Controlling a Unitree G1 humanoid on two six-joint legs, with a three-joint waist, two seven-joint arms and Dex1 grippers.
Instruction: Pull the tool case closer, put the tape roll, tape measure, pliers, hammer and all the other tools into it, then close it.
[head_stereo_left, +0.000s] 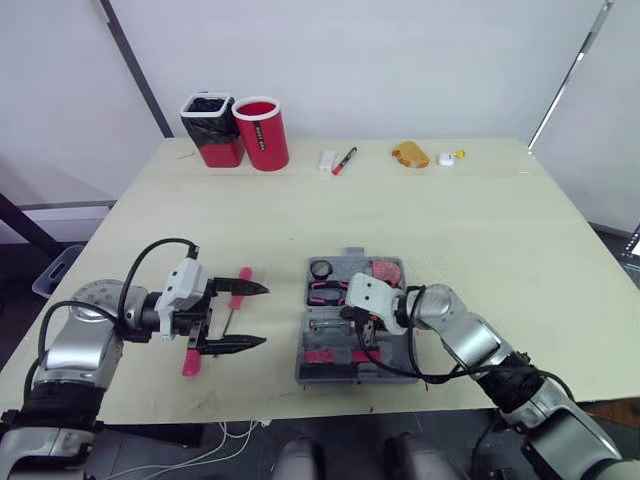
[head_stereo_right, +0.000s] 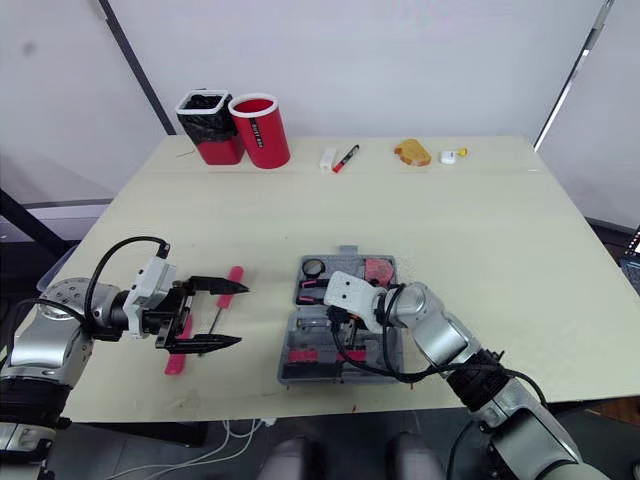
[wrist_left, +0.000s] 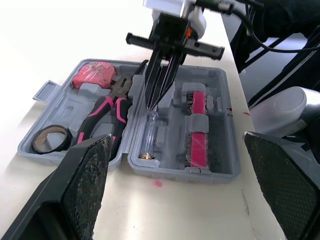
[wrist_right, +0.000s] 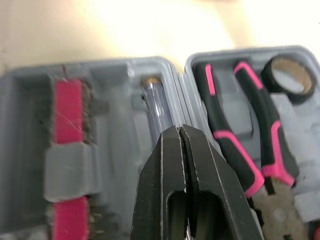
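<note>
Your right jaws (wrist_right: 179, 131) are pressed shut with nothing between them. The tips are right at the end of the clear plastic tube-shaped handle (wrist_right: 156, 102) lying in its slot in the open grey plastic tool case (head_stereo_left: 330, 375). That handle runs straight away from the tips, along the line of the fingers.

Your left jaws (head_stereo_left: 265, 316) are spread wide and empty, hovering low and pointing at the case. This is the bit that matters: a pink-handled tool with a thin metal shaft (head_stereo_left: 191, 358) lies on the pale worktop (head_stereo_left: 480, 230) right below them. Its long axis runs crosswise to the fingers, from near you to farther away and leaning slightly toward the case. There's another pink end (head_stereo_left: 244, 277) just past the near finger, and I can't tell if it's the same tool or a second one. Either way the left arm is much nearer, and the case is off to its right.

Already in the case:
- black-and-pink pliers (wrist_left: 107, 112)
- black tape roll (wrist_left: 50, 139)
- red tape measure (wrist_left: 94, 74)
- a pink strip of bits (wrist_left: 198, 127)

As for writing, the red cylinder (head_stereo_left: 262, 133) at the far edge has white lettering, but it's too small to read. No brand shows on the case.
</note>
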